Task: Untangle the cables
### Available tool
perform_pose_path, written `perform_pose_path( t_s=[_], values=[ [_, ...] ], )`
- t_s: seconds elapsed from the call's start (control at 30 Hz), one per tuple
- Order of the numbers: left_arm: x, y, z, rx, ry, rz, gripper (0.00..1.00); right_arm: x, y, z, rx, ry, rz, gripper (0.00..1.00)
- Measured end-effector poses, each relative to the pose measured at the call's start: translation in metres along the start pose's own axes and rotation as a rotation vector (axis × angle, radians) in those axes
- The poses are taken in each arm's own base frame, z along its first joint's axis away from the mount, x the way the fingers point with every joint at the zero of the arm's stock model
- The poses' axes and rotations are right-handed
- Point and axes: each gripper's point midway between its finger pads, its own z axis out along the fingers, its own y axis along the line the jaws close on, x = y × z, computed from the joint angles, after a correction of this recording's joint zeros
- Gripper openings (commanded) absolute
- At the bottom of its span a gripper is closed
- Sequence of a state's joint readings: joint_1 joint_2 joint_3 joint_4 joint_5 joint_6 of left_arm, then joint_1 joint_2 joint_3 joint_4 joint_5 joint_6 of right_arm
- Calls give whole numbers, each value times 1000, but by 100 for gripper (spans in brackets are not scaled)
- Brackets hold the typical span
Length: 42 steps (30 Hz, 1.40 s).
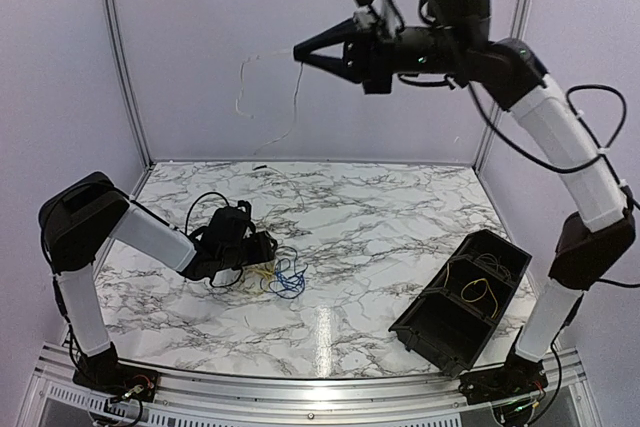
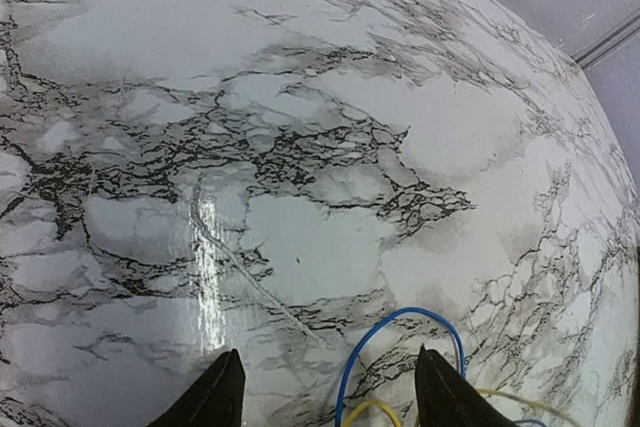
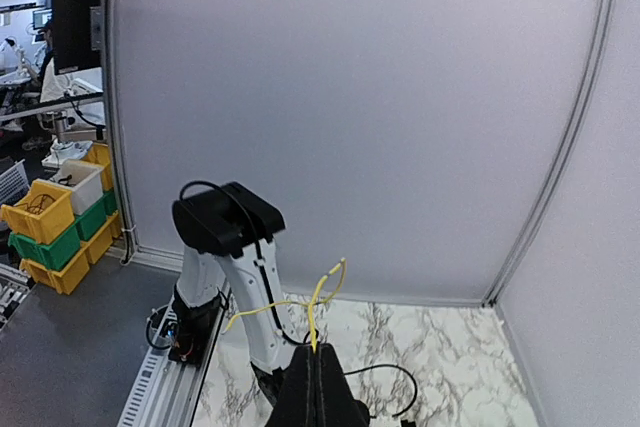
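Cables (image 1: 283, 277) lie on table (image 1: 370, 227), left of bin (image 1: 430, 332).

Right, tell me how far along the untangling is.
Looks partly done: a yellow loop lies in the black bin. In hand: the right tool, shut, holds a thin yellow cable high above the table. Left: the blue-and-yellow tangle on the table, with the open left tool at it.

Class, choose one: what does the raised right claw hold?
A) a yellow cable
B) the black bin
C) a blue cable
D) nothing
A: the right claw is shut on a thin yellow cable dangling in the air; the blue cable lies on the table.
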State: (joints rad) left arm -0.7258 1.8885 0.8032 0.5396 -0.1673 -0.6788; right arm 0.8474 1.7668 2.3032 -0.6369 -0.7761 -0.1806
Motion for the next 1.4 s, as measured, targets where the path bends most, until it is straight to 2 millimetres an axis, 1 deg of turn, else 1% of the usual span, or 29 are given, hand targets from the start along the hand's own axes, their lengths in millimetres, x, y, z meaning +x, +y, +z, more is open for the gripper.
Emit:
perform_pose_path(
  t_s=[0.03,0.07,0.1,0.13,0.17,0.23,0.27,0.33,0.37,0.43,0.5,0.53,0.57,0.6,0.63,0.67,0.77,0.83,0.9,0.93,1.07,1.17,1.27,1.33,1.4],
  values=[
    [0,0,0,0,-2,-3,61,-22,13,-10,-4,-38,-46,0],
    [-1,0,1,2,-4,-7,61,-40,24,-21,-3,-67,-87,0],
    [-1,0,1,2,-6,-9,61,-52,35,-30,-2,-89,-122,0],
    [-1,0,1,2,-6,-12,61,-59,41,-36,2,-99,-144,0],
    [-2,1,1,2,-8,-14,61,-60,44,-40,13,-99,-159,0],
    [-2,2,1,2,-9,-17,61,-48,41,-41,35,-71,-166,0],
    [-2,2,0,2,-9,-17,61,-36,37,-37,47,-46,-161,0],
    [-2,3,-3,1,-9,-15,61,-1,23,-23,67,25,-132,0],
    [-1,5,-5,0,-8,-14,62,24,13,-13,73,74,-105,0],
    [0,8,-11,-3,-7,-7,62,81,-5,4,93,186,-42,0],
    [-3,9,-20,-1,-17,2,62,131,-19,10,115,278,18,0],
    [-6,9,-26,0,-27,4,62,157,-26,9,129,322,50,0],
    [-11,8,-32,5,-41,5,62,177,-32,5,146,355,77,0],
    [-15,7,-37,9,-54,8,62,195,-39,-2,170,380,100,0],
    [-19,5,-42,13,-66,12,63,209,-46,-9,194,400,120,0],
    [-23,4,-48,18,-80,14,63,219,-53,-17,222,413,134,0],
    [-34,1,-60,25,-113,17,64,234,-70,-39,296,424,141,0],
    [-37,2,-65,19,-125,25,65,236,-78,-52,338,418,136,0],
    [-38,3,-67,9,-127,32,65,233,-83,-60,363,406,128,0],
    [-38,4,-68,4,-126,36,65,229,-87,-66,379,396,122,0],
    [-37,8,-70,-17,-121,57,66,214,-93,-81,412,363,106,0],
    [-34,11,-69,-33,-109,75,66,197,-92,-91,427,342,89,0],
    [-33,14,-69,-47,-101,90,66,173,-89,-97,438,316,55,0],
    [-33,15,-69,-55,-101,98,66,156,-83,-104,448,301,23,0],
    [-33,15,-70,-57,-100,104,66,144,-76,-111,461,295,-3,0]
  ],
)
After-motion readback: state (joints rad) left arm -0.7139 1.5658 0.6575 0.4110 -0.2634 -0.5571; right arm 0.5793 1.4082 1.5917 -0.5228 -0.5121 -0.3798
